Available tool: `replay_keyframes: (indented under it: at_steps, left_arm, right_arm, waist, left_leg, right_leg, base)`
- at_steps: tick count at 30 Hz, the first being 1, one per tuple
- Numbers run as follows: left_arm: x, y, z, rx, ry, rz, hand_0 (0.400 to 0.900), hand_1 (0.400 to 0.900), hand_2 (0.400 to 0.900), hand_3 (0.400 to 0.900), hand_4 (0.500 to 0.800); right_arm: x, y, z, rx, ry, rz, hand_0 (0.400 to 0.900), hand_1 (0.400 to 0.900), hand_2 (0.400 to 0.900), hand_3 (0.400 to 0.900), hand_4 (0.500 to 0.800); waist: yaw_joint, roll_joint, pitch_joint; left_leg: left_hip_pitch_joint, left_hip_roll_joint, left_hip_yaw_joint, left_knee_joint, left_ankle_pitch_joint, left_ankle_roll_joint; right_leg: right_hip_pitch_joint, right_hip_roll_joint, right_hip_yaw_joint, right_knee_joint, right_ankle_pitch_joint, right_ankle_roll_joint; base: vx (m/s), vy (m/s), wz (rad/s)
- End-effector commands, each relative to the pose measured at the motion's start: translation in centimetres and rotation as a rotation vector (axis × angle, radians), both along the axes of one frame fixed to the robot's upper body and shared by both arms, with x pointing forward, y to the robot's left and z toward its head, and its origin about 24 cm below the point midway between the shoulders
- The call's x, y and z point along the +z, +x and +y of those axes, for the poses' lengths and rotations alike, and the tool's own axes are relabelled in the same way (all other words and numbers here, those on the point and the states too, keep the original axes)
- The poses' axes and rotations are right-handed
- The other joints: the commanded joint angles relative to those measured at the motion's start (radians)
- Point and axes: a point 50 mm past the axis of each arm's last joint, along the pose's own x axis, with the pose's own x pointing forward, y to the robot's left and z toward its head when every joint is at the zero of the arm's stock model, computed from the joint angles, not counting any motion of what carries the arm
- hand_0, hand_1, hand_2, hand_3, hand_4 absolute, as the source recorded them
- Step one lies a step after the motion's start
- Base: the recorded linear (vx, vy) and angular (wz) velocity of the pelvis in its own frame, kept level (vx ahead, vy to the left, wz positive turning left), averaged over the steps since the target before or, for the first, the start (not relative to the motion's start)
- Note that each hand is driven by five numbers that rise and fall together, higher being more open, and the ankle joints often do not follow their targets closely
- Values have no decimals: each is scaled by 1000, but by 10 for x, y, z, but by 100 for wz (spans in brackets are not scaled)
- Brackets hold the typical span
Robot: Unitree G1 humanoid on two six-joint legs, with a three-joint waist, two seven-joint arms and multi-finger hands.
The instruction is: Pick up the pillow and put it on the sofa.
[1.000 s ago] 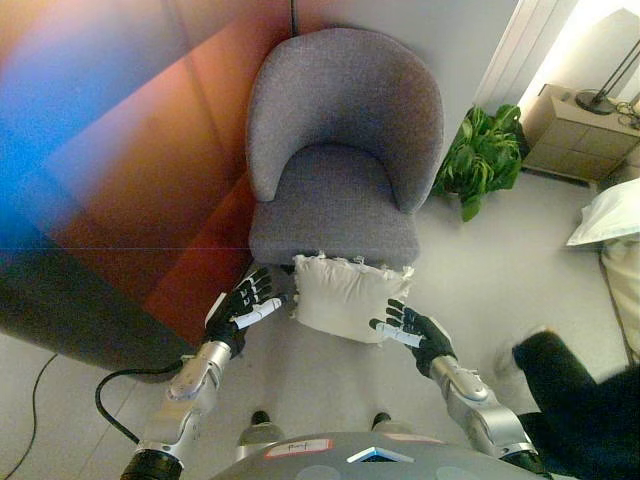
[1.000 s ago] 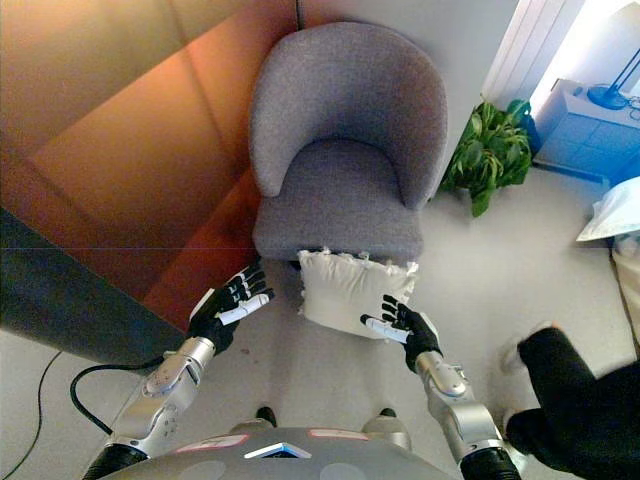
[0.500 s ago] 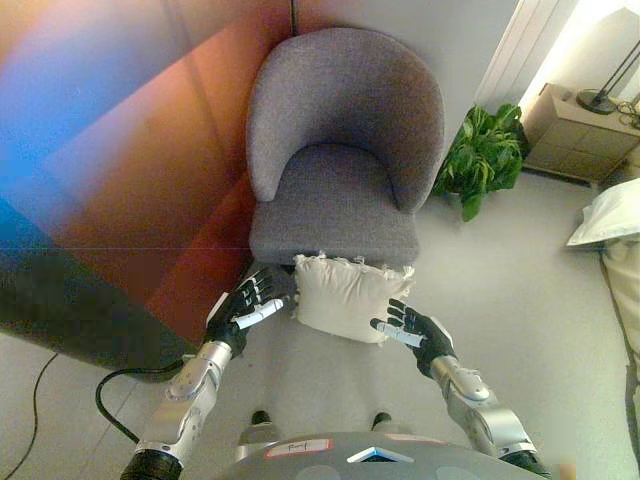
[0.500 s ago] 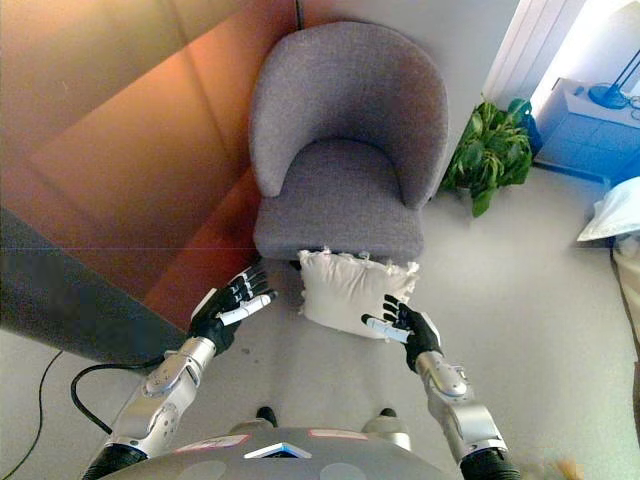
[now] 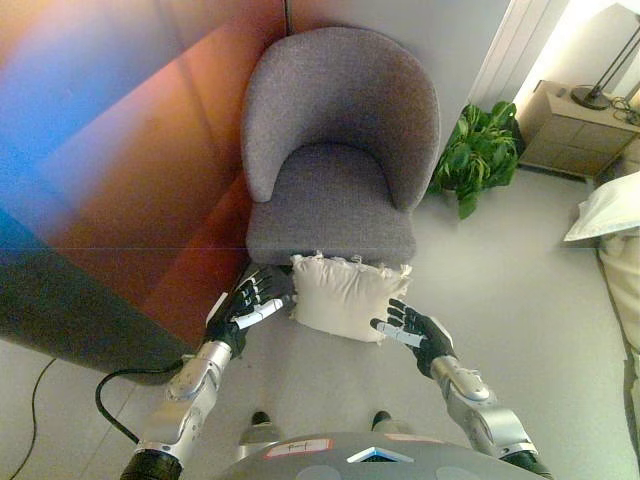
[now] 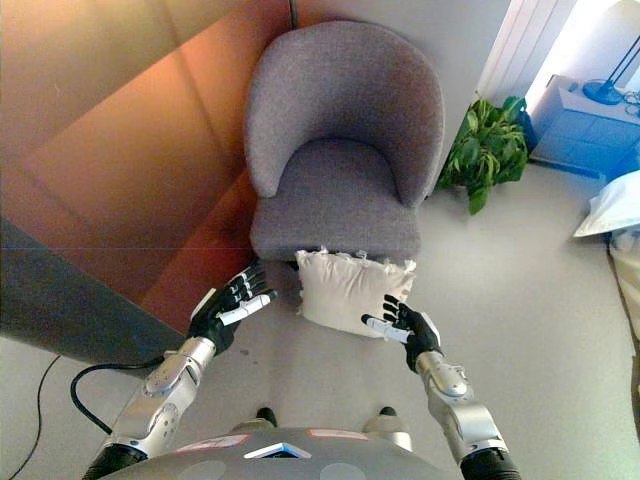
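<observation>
A cream pillow (image 5: 343, 295) with a frilled edge leans on the floor against the front of a grey armchair (image 5: 340, 150). My left hand (image 5: 247, 303) is open, fingers spread, just left of the pillow, at its left edge. My right hand (image 5: 412, 327) is open at the pillow's lower right corner, fingertips at its edge. Neither hand holds the pillow. The chair seat (image 6: 335, 205) is bare.
A wall stands left of the chair. A green potted plant (image 5: 478, 152) is on the floor to the chair's right. A bedside cabinet (image 5: 580, 130) with a lamp stands at the far right, and white bedding (image 5: 612, 210) shows at the right edge.
The person in dark clothes at the lower right has left the view. The whole picture has shifted slightly. My hands stay at the pillow's sides.
</observation>
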Motion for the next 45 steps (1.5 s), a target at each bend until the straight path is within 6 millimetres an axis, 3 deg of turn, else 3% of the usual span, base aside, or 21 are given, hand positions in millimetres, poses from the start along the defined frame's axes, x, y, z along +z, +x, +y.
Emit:
replay_keyframes:
  at_steps: [1, 11, 14, 18, 21, 25, 28, 31, 34, 36, 38, 40, 43, 45]
  left_arm:
    - [49, 34, 7, -21, 56, -281, 900, 900, 900, 900, 800]
    - [48, 32, 9, -5, 42, -292, 900, 900, 900, 900, 800]
    - [47, 29, 8, 12, 34, -290, 900, 900, 900, 900, 800]
    - [43, 23, 6, 4, 19, -288, 900, 900, 900, 900, 800]
    - [45, 23, 7, 10, 14, -291, 900, 900, 900, 900, 800]
    - [45, 21, 5, 8, -2, -285, 900, 900, 900, 900, 800]
    - [40, 18, 3, 18, -11, -283, 900, 900, 900, 900, 800]
    - [39, 17, 3, 23, -14, -290, 900, 900, 900, 900, 800]
    - [39, 17, 12, 43, 9, -270, 900, 900, 900, 900, 800]
    - [45, 21, 17, 30, 15, -277, 900, 900, 900, 900, 800]
    - [51, 24, 14, -70, 54, -303, 900, 900, 900, 900, 800]
    - [49, 27, 15, -60, 55, -279, 900, 900, 900, 900, 800]
    - [49, 29, 20, -87, 91, -268, 900, 900, 900, 900, 800]
    - [48, 27, 20, -92, 100, -263, 900, 900, 900, 900, 800]
  right_arm:
    - [42, 38, -4, 22, -21, -269, 900, 900, 900, 900, 800]
    - [44, 40, -10, 37, -37, -281, 900, 900, 900, 900, 800]
    - [45, 41, -11, 58, -45, -281, 900, 900, 900, 900, 800]
    - [43, 41, -13, 82, -58, -280, 900, 900, 900, 900, 800]
    - [42, 42, -14, 82, -58, -279, 900, 900, 900, 900, 800]
    - [43, 35, -18, 87, -79, -273, 900, 900, 900, 900, 800]
    - [41, 31, -21, 88, -88, -272, 900, 900, 900, 900, 800]
    - [41, 32, -22, 93, -91, -279, 900, 900, 900, 900, 800]
    - [38, 32, -22, 84, -91, -262, 900, 900, 900, 900, 800]
    - [41, 30, -19, 59, -39, -246, 900, 900, 900, 900, 800]
    - [41, 26, -15, 65, -40, -251, 900, 900, 900, 900, 800]
    - [40, 27, -16, 27, -42, -252, 900, 900, 900, 900, 800]
    - [41, 25, -13, -11, -16, -260, 900, 900, 900, 900, 800]
    - [41, 23, -8, 6, -44, -271, 900, 900, 900, 900, 800]
  waist:
    - [9, 1, 22]
    - [19, 5, 48]
    - [22, -8, 65]
    - [46, -41, 108]
    - [60, -22, 121]
    - [57, 36, 121]
    - [70, 46, 132]
    - [83, 50, 133]
    - [96, 28, 123]
    - [105, 4, 107]
    - [106, -17, 95]
    - [114, -21, 94]
    - [124, -32, 74]
    - [117, -16, 65]
  left_leg:
    - [54, 44, -36, 6, -59, -1]
    - [9, 100, -64, 81, 24, -39]
    - [-48, 108, -119, 248, 45, -44]
    - [-211, 81, -207, 551, 79, -21]
    - [-207, 66, -204, 420, 89, -23]
    - [-172, 116, -161, 71, 210, -61]
    - [-235, 130, -133, 22, 278, -85]
    - [-269, 134, -78, 35, 278, -88]
    - [-266, 109, -61, 74, 142, -39]
    - [-289, 83, -56, 125, 87, -5]
    - [-305, 54, -45, 166, 41, 40]
    - [-310, 8, -91, 179, 8, 81]
    - [-285, -55, -97, 164, -30, 123]
    - [-237, -75, -80, 145, -59, 145]
  right_leg:
    - [17, 31, -11, 3, -12, -25]
    - [16, 72, 4, 3, -30, -66]
    - [10, 82, 22, 3, -29, -90]
    - [18, 76, 48, 12, -14, -124]
    - [50, 87, 67, 18, -37, -107]
    - [101, 107, 86, 20, -91, -88]
    - [160, 103, 88, 18, -118, -83]
    - [207, 84, 72, 31, -157, -71]
    - [245, 21, 75, 76, -188, -27]
    - [276, -19, 61, 88, -201, 5]
    - [205, -82, 59, 227, -113, 28]
    - [151, -113, 86, 355, -59, 33]
    - [130, -126, 78, 491, 26, 46]
    - [17, -144, 83, 635, 59, 36]
  base:
    - [17, -98, -3]
    - [22, -98, -4]
    - [36, -131, -20]
    - [79, -129, -32]
    - [231, 78, -24]
    - [348, 251, -13]
    - [371, 209, -25]
    - [418, 204, -33]
    - [457, 211, -38]
    - [446, 211, -4]
    - [366, 245, 37]
    - [359, 262, 24]
    - [340, 205, 6]
    - [283, 217, 6]
